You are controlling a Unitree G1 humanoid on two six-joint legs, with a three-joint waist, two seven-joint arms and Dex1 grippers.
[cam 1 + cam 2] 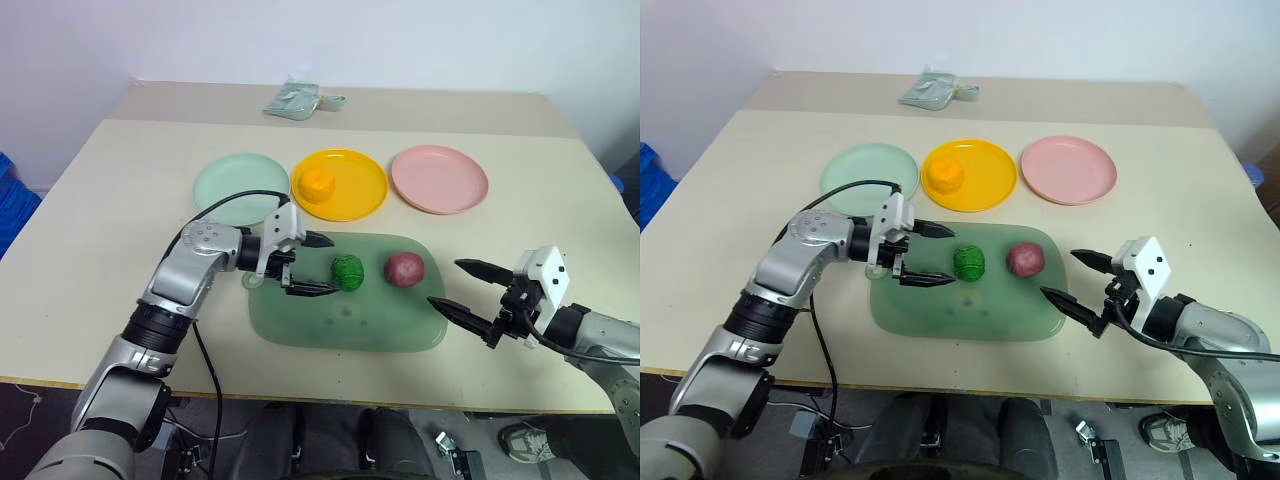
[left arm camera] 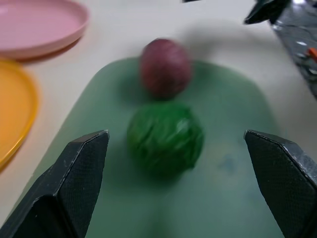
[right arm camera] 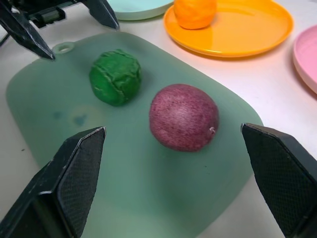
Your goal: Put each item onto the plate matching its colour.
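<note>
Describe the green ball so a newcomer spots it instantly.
Find the translucent green tray at the table's near edge, below the three plates. Two balls sit on it; the green ball is the one nearer the left gripper, knobbly and dark green, unlike the smoother maroon ball beside it.

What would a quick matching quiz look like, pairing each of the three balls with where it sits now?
Things:
1. orange ball
2. dark green ball
3. maroon ball

Places:
A. on the green tray, on the side towards the right gripper
B. on the yellow-orange plate
C. on the green tray, just in front of the open left gripper

Pairs: 1-B, 2-C, 3-A
</note>
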